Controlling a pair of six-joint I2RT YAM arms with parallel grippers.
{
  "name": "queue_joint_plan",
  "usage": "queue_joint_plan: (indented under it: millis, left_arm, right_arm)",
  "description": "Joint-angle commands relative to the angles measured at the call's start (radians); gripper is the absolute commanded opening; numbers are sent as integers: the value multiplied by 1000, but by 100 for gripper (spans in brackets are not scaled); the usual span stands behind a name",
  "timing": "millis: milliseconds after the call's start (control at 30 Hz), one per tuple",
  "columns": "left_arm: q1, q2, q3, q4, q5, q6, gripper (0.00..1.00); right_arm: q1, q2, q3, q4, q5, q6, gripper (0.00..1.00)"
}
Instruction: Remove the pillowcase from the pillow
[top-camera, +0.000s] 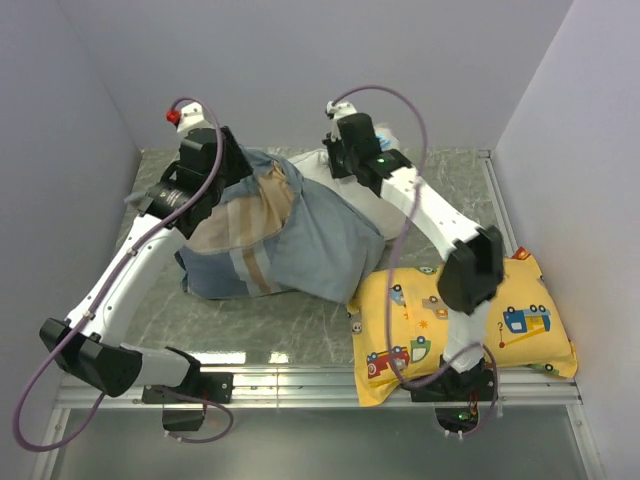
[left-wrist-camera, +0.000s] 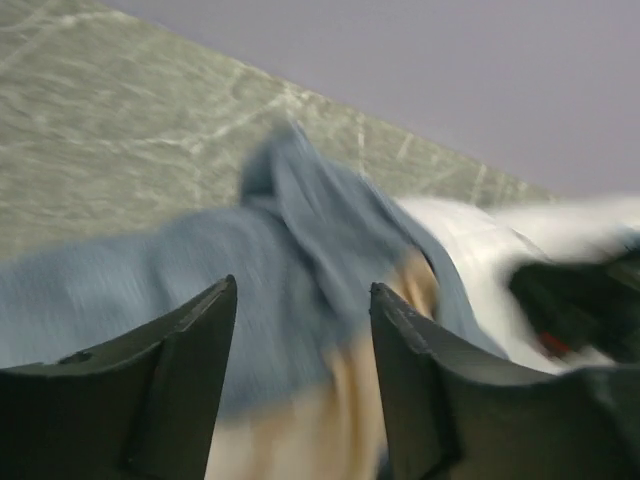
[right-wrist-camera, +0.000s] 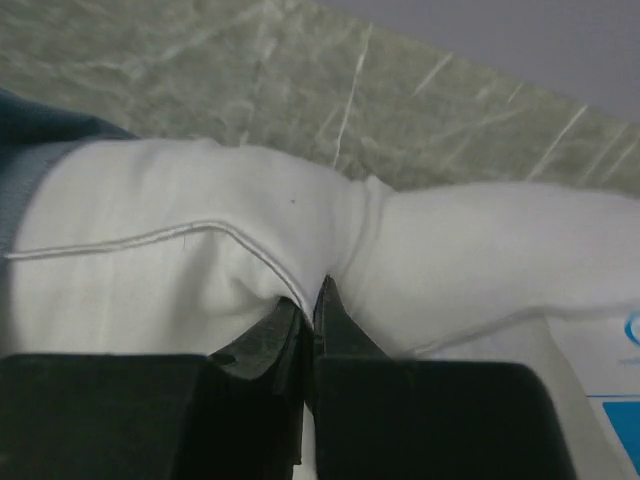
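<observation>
The blue and grey striped pillowcase (top-camera: 300, 240) lies bunched in a heap at mid-table, its beige inner edging showing. The white pillow (top-camera: 312, 166) pokes out of it at the far side. My right gripper (top-camera: 345, 165) is shut on a fold of the pillow (right-wrist-camera: 200, 260) beside a seam, jaws (right-wrist-camera: 310, 295) pressed together. At the heap's far left, my left gripper (top-camera: 232, 170) stands open over the cloth. In the blurred left wrist view its fingers (left-wrist-camera: 303, 290) frame the pillowcase (left-wrist-camera: 300, 220) without pinching it, with the pillow (left-wrist-camera: 470, 250) beyond.
A yellow cartoon-vehicle pillow (top-camera: 460, 320) lies at the near right, partly under the right arm. The marbled green table (top-camera: 270, 320) is walled at the left, back and right. A metal rail (top-camera: 300, 380) runs along the near edge.
</observation>
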Motion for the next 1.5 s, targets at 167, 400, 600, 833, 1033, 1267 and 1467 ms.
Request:
queue_joint_plan:
  millis: [167, 400, 600, 833, 1033, 1267, 1467]
  left_arm:
    - [-135, -67, -44, 93, 105, -16, 74]
    - [-257, -12, -188, 96, -16, -121, 75]
    - [-284, 98, -228, 120, -67, -168, 76]
    - [-306, 212, -211, 139, -85, -164, 72]
    - [-298, 247, -164, 41, -210, -169, 6]
    - [-205, 155, -171, 21, -224, -130, 1]
    - [-91, 95, -185, 39, -153, -81, 1]
  right_arm:
    - [-57, 298, 242, -1, -133, 209, 0]
    - [-78, 252, 249, 21, -173, 253, 44]
    - [-80, 59, 66, 81, -89, 233, 71]
    - [-97, -159, -121, 64, 28, 229, 83]
    - [-173, -288, -418, 128, -32, 293, 87]
    - [-278, -204, -589, 249, -257, 363, 88]
    - [-319, -86, -568, 309, -421, 439, 21]
